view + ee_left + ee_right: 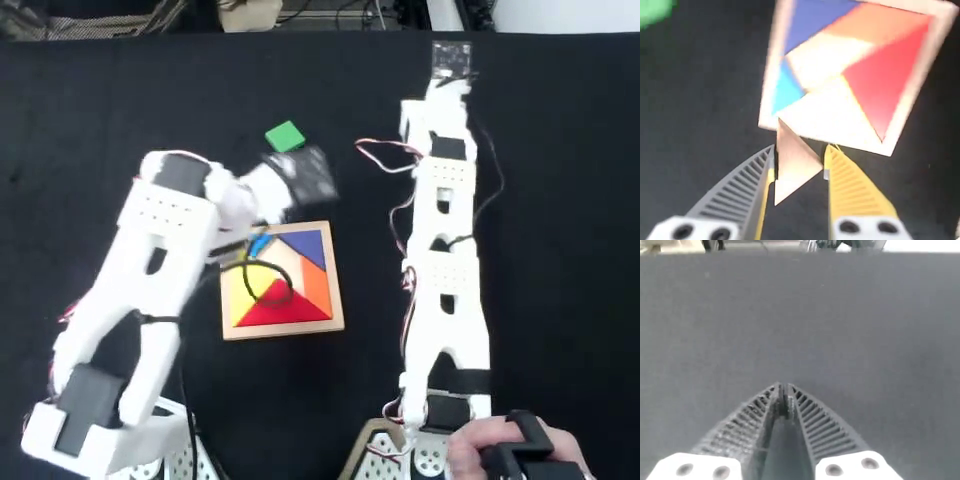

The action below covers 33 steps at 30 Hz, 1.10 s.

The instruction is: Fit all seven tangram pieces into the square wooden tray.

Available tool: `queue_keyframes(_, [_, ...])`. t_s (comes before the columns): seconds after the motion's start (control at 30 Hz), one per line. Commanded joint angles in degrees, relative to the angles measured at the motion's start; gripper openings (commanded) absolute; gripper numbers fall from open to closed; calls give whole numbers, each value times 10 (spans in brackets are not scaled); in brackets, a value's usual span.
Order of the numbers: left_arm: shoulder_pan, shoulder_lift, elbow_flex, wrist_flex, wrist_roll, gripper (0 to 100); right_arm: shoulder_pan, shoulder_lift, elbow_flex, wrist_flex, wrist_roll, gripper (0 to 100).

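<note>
The left gripper clamps what looks like a pale triangle beside the tray. Held flat, it could snag the rim

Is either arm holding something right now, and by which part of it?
The left gripper holds a pale triangle piece, one finger on its long edge, the other on the opposite corner. The right gripper holds nothing.
</note>
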<state>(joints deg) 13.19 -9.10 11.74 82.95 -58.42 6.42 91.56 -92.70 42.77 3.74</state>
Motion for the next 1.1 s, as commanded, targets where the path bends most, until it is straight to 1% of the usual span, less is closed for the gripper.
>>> queue_keyframes(0.0, [78,31,7,4,-142,78,10,-51,-30,-15,-4,11])
queue_keyframes(0.1, [105,69,16,4,-238,79,18,-40,-30,-55,-4,11])
queue_keyframes(0.17, [117,100,13,5,-287,79,24,-31,-30,-79,-4,11])
queue_keyframes(0.27, [121,149,0,3,-338,80,27,-27,-30,-98,-4,11])
queue_keyframes(0.37, [120,207,-31,4,-363,80,27,-27,-30,-98,-4,11])
queue_keyframes(0.57, [122,308,-113,7,-360,88,25,-26,-29,-97,-4,11])
queue_keyframes(0.63, [126,322,-124,9,-347,137,25,-26,-29,-97,-3,11])
queue_keyframes(0.7, [130,322,-131,15,-301,189,24,-25,-29,-97,-2,11])
queue_keyframes(0.73, [131,322,-134,17,-284,191,24,-25,-29,-97,-2,11])
queue_keyframes(0.87, [134,313,-145,27,-271,191,24,-25,-29,-95,-2,11])
queue_keyframes(0.97, [135,281,-149,51,-266,191,24,-25,-29,-94,-2,11])
queue_keyframes(1.07, [130,242,-148,54,-265,191,24,-25,-29,-94,-1,11])
